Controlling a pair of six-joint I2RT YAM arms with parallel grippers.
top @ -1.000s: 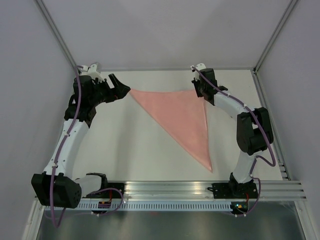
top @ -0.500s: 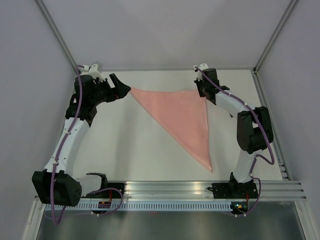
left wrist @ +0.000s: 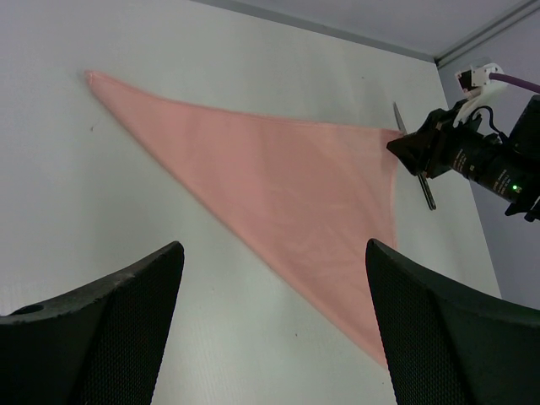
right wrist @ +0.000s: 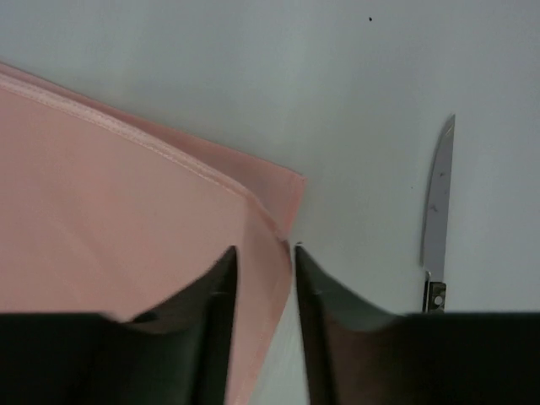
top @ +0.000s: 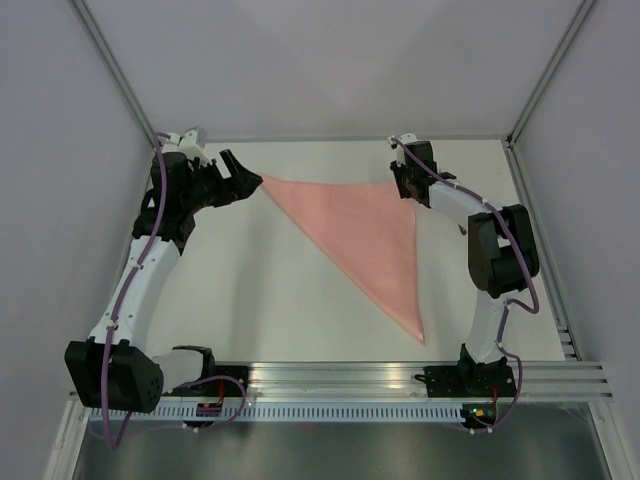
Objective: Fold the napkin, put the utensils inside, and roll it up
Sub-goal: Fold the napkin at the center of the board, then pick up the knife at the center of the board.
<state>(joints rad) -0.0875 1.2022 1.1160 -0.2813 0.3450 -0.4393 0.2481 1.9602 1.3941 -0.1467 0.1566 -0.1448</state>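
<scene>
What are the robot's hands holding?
The left gripper is open and empty. The right gripper straddles the far right corner of the napkin; it is not pinching it.

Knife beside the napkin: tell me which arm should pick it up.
Right. The knife lies just beside the right gripper at the napkin's far right corner; the left gripper is across it at the other far corner.
</scene>
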